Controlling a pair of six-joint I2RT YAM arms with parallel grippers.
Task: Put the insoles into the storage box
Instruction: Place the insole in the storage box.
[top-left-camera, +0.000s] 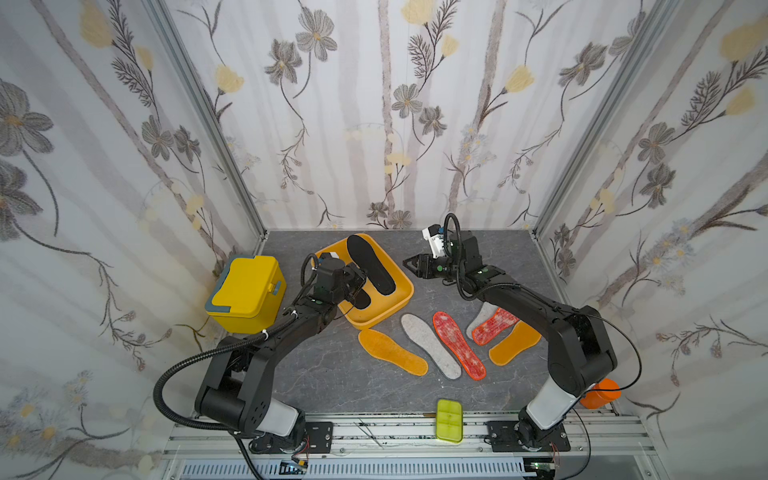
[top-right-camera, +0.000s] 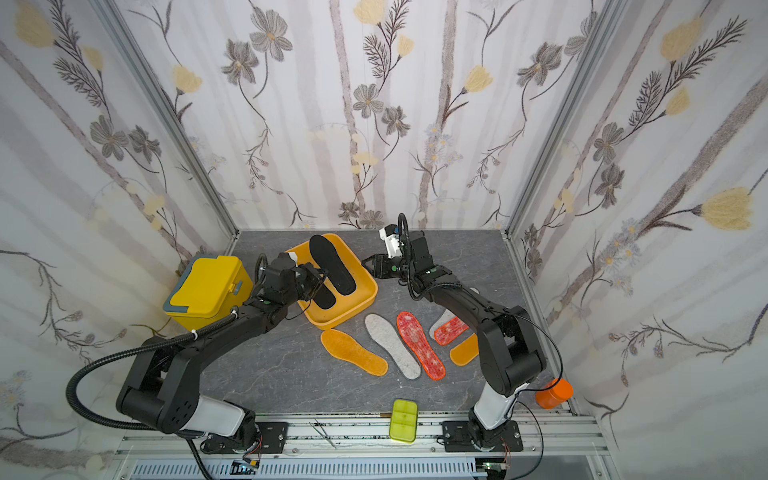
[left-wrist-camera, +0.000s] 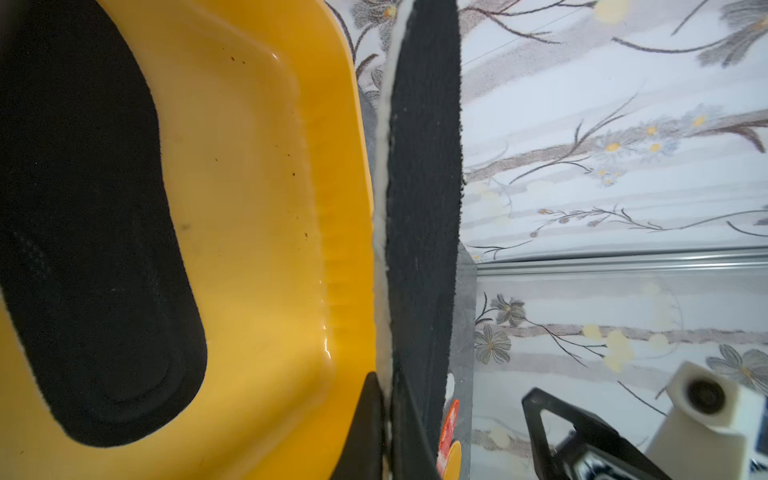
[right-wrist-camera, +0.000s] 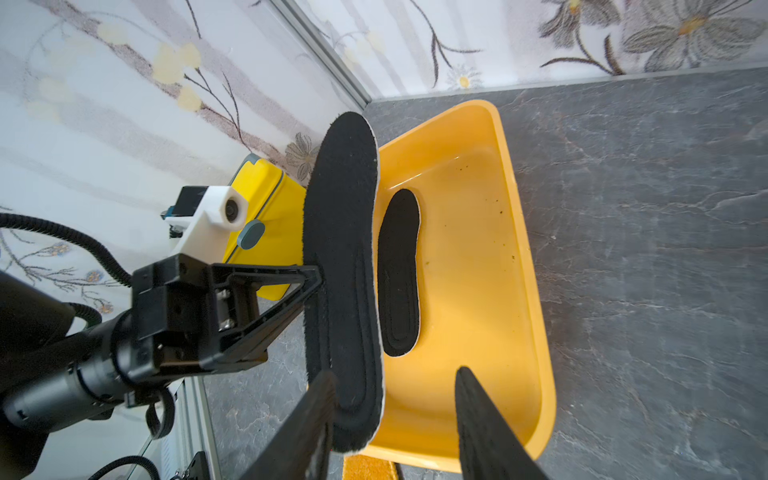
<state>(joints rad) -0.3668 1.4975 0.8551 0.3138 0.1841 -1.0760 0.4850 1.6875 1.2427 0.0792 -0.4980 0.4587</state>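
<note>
Right wrist view: left gripper (right-wrist-camera: 318, 274) clenched on the long black fuzzy insole (right-wrist-camera: 340, 249), held roughly flat over the shallow orange-yellow plastic storage box (right-wrist-camera: 511, 174), its black twin (right-wrist-camera: 399, 274) flat inside. Right gripper (right-wrist-camera: 395, 372) gapes, holding nothing. Placing step, I'd say. Next, likely: lay it flat, let go, then the six loose insoles (top-left-camera: 392, 351) nearer the front edge of the grey table (top-left-camera: 332, 374).

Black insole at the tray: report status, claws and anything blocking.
Left claw shut on black insole, held roughly flat over storage box. Right claw open, holding nothing. Second black insole flat in box; no obstruction seen.
</note>
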